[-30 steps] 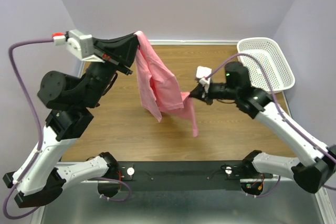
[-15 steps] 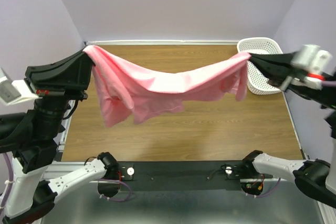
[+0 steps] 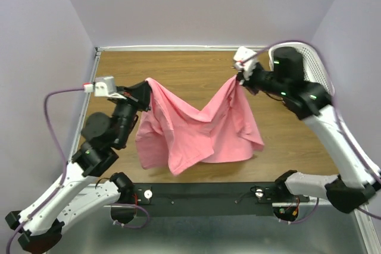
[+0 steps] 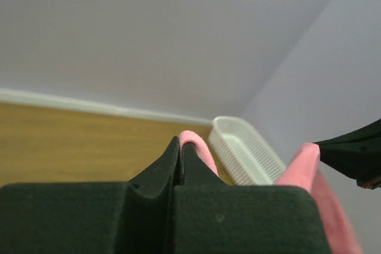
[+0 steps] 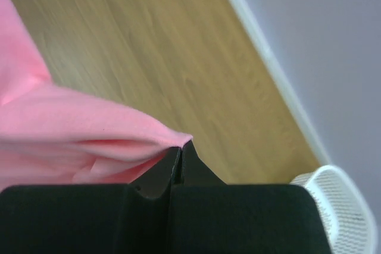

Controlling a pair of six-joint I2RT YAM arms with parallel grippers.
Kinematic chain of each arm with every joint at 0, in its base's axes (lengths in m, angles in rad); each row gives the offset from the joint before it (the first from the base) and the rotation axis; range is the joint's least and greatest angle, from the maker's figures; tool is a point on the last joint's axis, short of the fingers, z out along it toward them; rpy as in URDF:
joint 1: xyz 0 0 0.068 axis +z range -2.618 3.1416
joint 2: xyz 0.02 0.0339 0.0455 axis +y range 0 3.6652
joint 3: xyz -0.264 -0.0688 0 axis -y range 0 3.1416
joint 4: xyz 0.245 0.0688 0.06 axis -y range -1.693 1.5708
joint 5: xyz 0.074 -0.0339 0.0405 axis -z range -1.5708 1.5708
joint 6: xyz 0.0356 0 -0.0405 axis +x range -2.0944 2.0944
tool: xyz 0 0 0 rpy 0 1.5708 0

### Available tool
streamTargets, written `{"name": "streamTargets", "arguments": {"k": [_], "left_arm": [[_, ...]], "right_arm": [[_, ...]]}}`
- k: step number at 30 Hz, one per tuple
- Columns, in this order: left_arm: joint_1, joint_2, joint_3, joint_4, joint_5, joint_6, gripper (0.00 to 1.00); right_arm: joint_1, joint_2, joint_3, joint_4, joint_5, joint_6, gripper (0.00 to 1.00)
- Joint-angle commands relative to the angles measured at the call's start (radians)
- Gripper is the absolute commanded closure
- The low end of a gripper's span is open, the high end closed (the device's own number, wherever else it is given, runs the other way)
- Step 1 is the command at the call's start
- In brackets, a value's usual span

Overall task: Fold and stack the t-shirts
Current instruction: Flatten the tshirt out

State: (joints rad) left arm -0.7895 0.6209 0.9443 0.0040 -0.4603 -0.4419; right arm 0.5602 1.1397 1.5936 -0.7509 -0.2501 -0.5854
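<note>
Wood-grain brown table (image 3: 292,141) beneath everything. Above its middle, a plain salmon-pink soft cloth t-shirt (image 3: 196,132), strung up by two raised corners and sagging in a deep V, with its lower folds drooping toward the near edge. At the far right corner, a white perforated plastic basket (image 4: 244,156). Left claw (image 3: 149,84) pinched tight on the cloth's left peak. Right claw (image 3: 238,80) pinched tight on the right peak.
</note>
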Motion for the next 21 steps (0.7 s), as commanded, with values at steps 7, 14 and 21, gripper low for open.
{"name": "streamTargets", "arguments": {"k": [7,14,21], "left_arm": [[0.439,0.221,-0.500,0.293,0.232,-0.372,1.00],[0.627,0.559,-0.302,0.319,0.304,-0.295,0.34],[0.635,0.508,-0.099,0.163,0.327,-0.067,0.21]], "right_arm": [[-0.263,0.651,-0.095,0.232,-0.161,0.027,0.88],[-0.295,0.847,0.129,0.271,-0.117,0.234,0.36],[-0.312,0.600,-0.109,0.262,-0.326,0.167,0.27]]}}
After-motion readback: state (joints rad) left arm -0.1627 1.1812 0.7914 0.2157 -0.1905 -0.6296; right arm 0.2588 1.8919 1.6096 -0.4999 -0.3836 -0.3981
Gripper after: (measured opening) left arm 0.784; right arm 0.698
